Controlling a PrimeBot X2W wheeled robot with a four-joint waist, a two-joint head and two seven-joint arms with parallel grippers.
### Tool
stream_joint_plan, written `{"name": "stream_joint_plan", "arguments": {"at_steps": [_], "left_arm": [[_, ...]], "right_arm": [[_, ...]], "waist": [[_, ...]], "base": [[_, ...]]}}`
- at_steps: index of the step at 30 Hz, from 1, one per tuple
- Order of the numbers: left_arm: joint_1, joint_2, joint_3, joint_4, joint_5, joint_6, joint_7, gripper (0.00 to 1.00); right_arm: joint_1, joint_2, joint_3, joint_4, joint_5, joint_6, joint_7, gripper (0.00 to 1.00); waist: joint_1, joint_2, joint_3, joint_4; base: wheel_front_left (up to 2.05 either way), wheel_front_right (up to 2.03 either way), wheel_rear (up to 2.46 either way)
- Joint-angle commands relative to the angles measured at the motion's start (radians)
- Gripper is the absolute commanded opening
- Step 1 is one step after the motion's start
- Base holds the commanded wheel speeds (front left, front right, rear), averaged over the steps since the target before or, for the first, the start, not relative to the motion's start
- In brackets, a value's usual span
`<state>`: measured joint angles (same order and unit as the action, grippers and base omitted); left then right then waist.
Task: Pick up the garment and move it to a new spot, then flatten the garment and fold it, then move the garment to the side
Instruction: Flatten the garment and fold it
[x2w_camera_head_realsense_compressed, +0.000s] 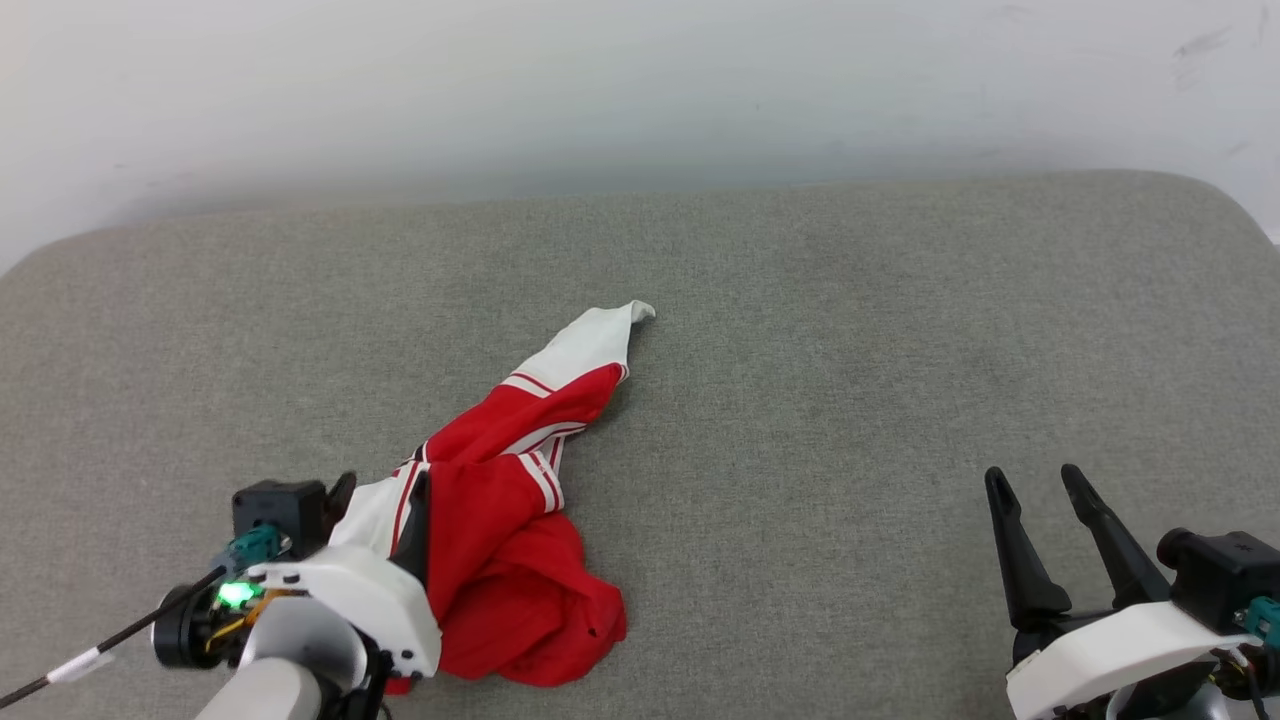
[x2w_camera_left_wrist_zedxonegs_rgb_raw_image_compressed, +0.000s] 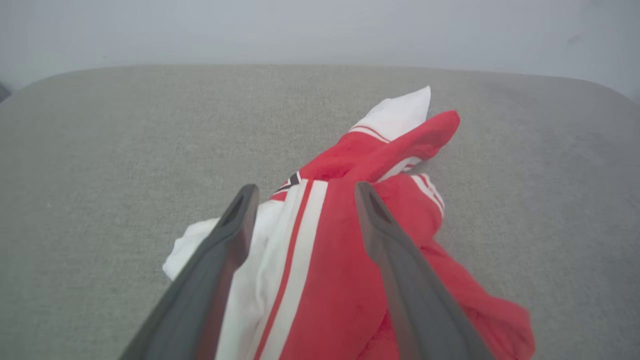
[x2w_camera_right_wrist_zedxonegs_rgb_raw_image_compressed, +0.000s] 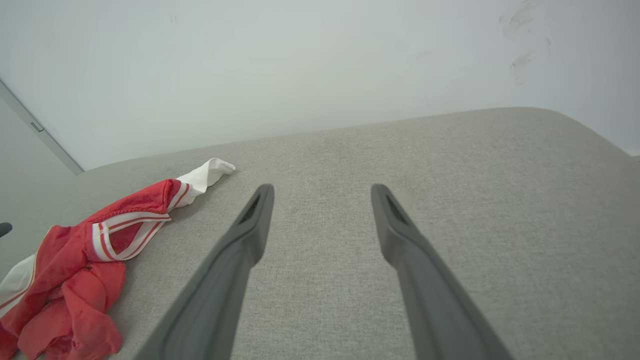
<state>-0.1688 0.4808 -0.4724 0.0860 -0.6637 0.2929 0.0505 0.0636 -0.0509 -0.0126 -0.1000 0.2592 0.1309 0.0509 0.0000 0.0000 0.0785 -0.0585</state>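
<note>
The garment (x2w_camera_head_realsense_compressed: 510, 560) lies crumpled on the grey cushion (x2w_camera_head_realsense_compressed: 850, 330) at the lower left, a red heap with one white sleeve (x2w_camera_head_realsense_compressed: 595, 340) stretched toward the back. Its lettering is hidden in the folds. My left gripper (x2w_camera_head_realsense_compressed: 385, 482) is open and straddles the near white-and-red striped edge. In the left wrist view the garment (x2w_camera_left_wrist_zedxonegs_rgb_raw_image_compressed: 325, 285) fills the gap between the two dark fingers of that gripper (x2w_camera_left_wrist_zedxonegs_rgb_raw_image_compressed: 305, 191). My right gripper (x2w_camera_head_realsense_compressed: 1032, 472) stands open at the lower right over bare cushion, holding nothing. The right wrist view has the garment (x2w_camera_right_wrist_zedxonegs_rgb_raw_image_compressed: 75, 260) far to the left of that gripper (x2w_camera_right_wrist_zedxonegs_rgb_raw_image_compressed: 322, 187).
The grey upholstered surface spreads wide to the right of the garment. Its rounded back edge (x2w_camera_head_realsense_compressed: 640, 195) meets a pale wall (x2w_camera_head_realsense_compressed: 640, 80). A thin black cable with a white tag (x2w_camera_head_realsense_compressed: 80, 665) runs off the left arm.
</note>
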Motion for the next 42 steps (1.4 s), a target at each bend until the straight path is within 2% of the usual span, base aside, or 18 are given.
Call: {"name": "stream_joint_plan", "arguments": {"at_steps": [1,5,8,12,16,22,28,29,30,31,38,39,42], "left_arm": [[-0.023,-0.003,-0.005,-0.009,0.015,-0.004,-0.011,1.00],[-0.125,-0.012,-0.054,-0.019,0.068,-0.039,-0.003,1.00],[-0.218,-0.023,-0.094,-0.004,0.090,-0.086,0.041,1.00],[-0.334,-0.031,-0.140,0.055,0.083,-0.151,0.154,1.00],[-0.425,-0.026,-0.168,0.124,0.055,-0.198,0.298,1.00],[-0.499,0.002,-0.193,0.242,0.001,-0.243,0.508,1.00],[-0.495,0.011,-0.216,0.346,-0.037,-0.260,0.626,1.00],[-0.487,0.009,-0.222,0.363,-0.042,-0.263,0.641,0.82],[-0.483,0.004,-0.228,0.373,-0.046,-0.268,0.648,0.38],[-0.482,-0.003,-0.229,0.377,-0.046,-0.273,0.633,0.00],[-0.515,-0.057,-0.252,0.323,0.013,-0.303,0.472,0.00],[-0.522,-0.091,-0.280,0.278,0.040,-0.319,0.425,0.00],[-0.507,-0.123,-0.306,0.244,0.045,-0.332,0.410,0.00]], "right_arm": [[0.007,0.001,0.001,-0.008,-0.008,0.000,0.000,1.00],[0.004,0.001,0.006,-0.022,-0.012,0.000,0.010,1.00],[-0.011,0.001,0.010,-0.036,-0.014,0.000,0.014,1.00],[-0.032,0.001,0.020,-0.044,-0.012,0.000,0.007,1.00],[-0.052,0.001,0.030,-0.039,0.002,0.000,-0.005,1.00],[-0.072,0.001,0.040,-0.012,0.026,0.000,-0.035,1.00],[-0.094,0.001,0.053,0.022,0.040,0.000,-0.063,1.00],[-0.097,0.001,0.056,0.027,0.041,0.000,-0.065,1.00],[-0.101,0.001,0.058,0.033,0.043,0.000,-0.068,1.00],[-0.104,0.001,0.059,0.037,0.045,0.000,-0.071,1.00],[-0.094,0.001,0.030,0.054,0.030,0.000,-0.064,1.00],[-0.082,0.001,0.020,0.048,0.026,0.000,-0.057,1.00],[-0.076,0.001,0.017,0.042,0.023,0.000,-0.050,1.00]], "waist": [[0.0000,0.0000,-0.008,-0.001],[0.0000,0.0000,-0.007,-0.014],[0.0000,0.0000,0.014,-0.031],[0.0000,0.0000,0.058,-0.065],[0.0000,0.0000,0.118,-0.101],[0.0000,0.0000,0.191,-0.141],[0.0000,0.0000,0.218,-0.156],[0.0000,0.0000,0.218,-0.159],[0.0000,0.0000,0.216,-0.160],[0.0000,0.0000,0.212,-0.161],[0.0000,0.0000,0.153,-0.133],[0.0000,0.0000,0.122,-0.115],[0.0000,0.0000,0.107,-0.106]], "base": [[0.00,0.00,0.00],[0.00,0.00,0.00],[0.00,0.00,0.00],[0.00,0.00,0.00],[0.00,0.00,0.00],[0.00,0.00,0.00],[0.00,0.00,0.00],[0.00,0.00,0.00],[0.00,0.00,0.00],[0.00,0.00,0.00],[0.00,0.00,0.00],[0.00,0.00,0.00],[0.00,0.00,0.00]]}}
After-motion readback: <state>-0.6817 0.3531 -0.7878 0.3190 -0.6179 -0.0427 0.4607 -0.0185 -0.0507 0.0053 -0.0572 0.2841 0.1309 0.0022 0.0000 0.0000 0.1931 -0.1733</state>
